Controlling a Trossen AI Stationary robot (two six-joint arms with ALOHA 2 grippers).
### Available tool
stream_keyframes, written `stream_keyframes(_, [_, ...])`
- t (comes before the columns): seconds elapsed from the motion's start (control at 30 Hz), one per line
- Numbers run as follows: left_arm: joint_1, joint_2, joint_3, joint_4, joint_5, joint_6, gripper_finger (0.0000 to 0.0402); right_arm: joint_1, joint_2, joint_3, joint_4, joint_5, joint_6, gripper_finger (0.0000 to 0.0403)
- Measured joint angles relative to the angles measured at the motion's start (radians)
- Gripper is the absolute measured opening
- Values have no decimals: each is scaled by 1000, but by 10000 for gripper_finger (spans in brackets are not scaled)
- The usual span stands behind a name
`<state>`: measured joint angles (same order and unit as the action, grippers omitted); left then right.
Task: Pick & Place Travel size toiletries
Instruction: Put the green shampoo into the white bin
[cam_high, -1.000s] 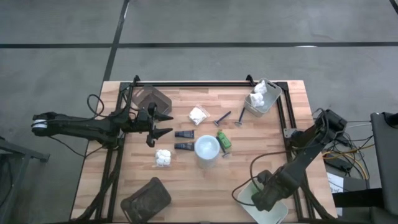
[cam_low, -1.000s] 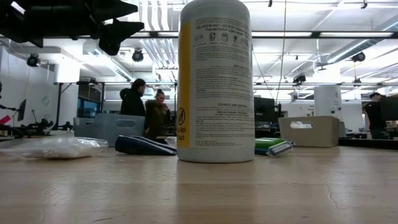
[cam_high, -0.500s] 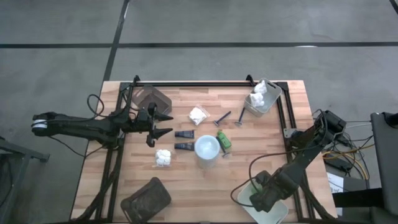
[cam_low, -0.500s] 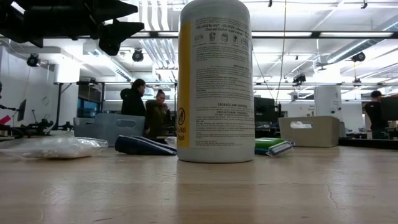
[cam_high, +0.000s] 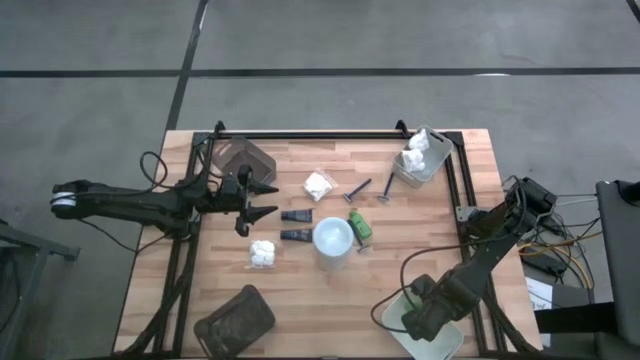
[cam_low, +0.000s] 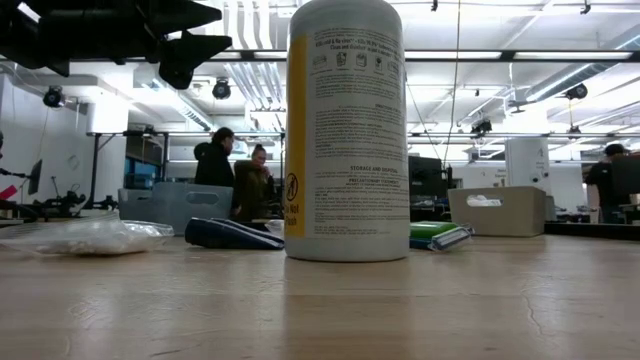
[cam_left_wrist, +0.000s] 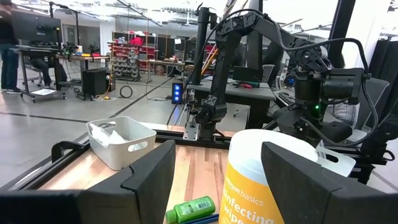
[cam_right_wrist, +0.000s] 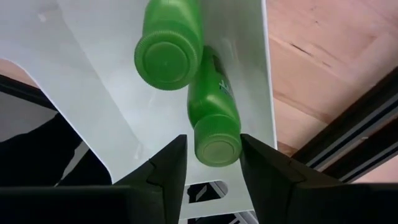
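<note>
At the near right corner of the desk (cam_high: 400, 262), the right gripper (cam_high: 420, 318) is hanging over a pale white tray (cam_high: 448, 340). Its jaws have been spreading wider over the last moment. Now they are standing on both sides of a green bottle (cam_right_wrist: 211, 112) that is lying in the tray, just beside a second green bottle (cam_right_wrist: 166, 53). I think the arm is letting go, so this one is likely done.

Only the right wrist view is showing the two bottles. From above, the arm is hiding them. Nothing else on the desk has moved.

Farther in, many things are waiting: the big yellow bottle with a white cap (cam_high: 333, 238), a white packet (cam_high: 263, 252), two dark tubes (cam_high: 296, 226) and a green piece (cam_high: 359, 225). Behind them are lying another packet (cam_high: 319, 184) and two razors (cam_high: 371, 188).

The left gripper (cam_high: 268, 199) is hovering at the left, with its jaws spread wide and nothing between them.

At the far right corner, another pale tray (cam_high: 432, 170) is holding white packets.

The low view is mostly showing the big bottle, with people (cam_low: 235, 170) standing in the room behind.
</note>
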<state>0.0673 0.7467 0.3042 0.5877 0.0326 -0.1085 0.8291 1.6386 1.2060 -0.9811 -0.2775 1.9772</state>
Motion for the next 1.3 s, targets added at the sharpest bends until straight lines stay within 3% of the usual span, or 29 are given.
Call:
stream_keyframes(0.2, [0, 0, 0, 0, 0, 0, 243, 0, -5, 0, -7, 0, -6, 152])
stream_keyframes(0.7, [0, 0, 0, -1, 0, 0, 243, -2, -91, 0, -43, -11, -112, 268])
stream_keyframes(0.97, [0, 0, 0, -4, 0, 0, 243, -46, -155, 0, -70, 0, -352, 287])
stream_keyframes(1.3, [0, 0, 0, -5, 0, 0, 243, -176, -255, 0, -66, 159, -718, 275])
